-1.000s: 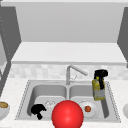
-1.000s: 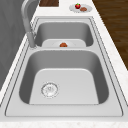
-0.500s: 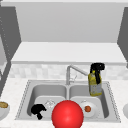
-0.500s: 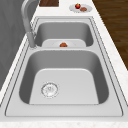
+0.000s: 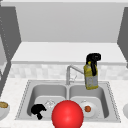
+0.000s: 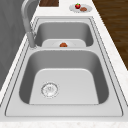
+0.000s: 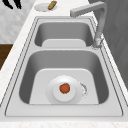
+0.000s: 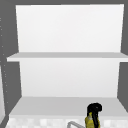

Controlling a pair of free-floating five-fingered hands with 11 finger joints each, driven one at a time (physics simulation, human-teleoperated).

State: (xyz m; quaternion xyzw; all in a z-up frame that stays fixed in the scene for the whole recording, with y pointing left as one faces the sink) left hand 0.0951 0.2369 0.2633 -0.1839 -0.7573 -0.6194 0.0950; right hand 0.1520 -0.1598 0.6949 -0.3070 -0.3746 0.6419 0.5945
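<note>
One red ball (image 5: 67, 114) sits closest, at the front edge of the sink (image 5: 25, 93), with the left hand (image 5: 38, 110) hovering just beside it over the left basin, fingers curled on nothing. Farther back, above the right basin and its plate (image 5: 91, 113), the right hand (image 5: 93, 60) grips a yellow bottle (image 5: 90, 78) from the top, fingers wrapped down its side, near the faucet (image 5: 71, 72) and in front of the shelf's edge.

At the bottom edge the right hand (image 8: 94, 110) grips the top of a yellow bottle (image 8: 89, 121), beside the faucet's tip (image 8: 72, 123), in front of the lowest white shelf.
</note>
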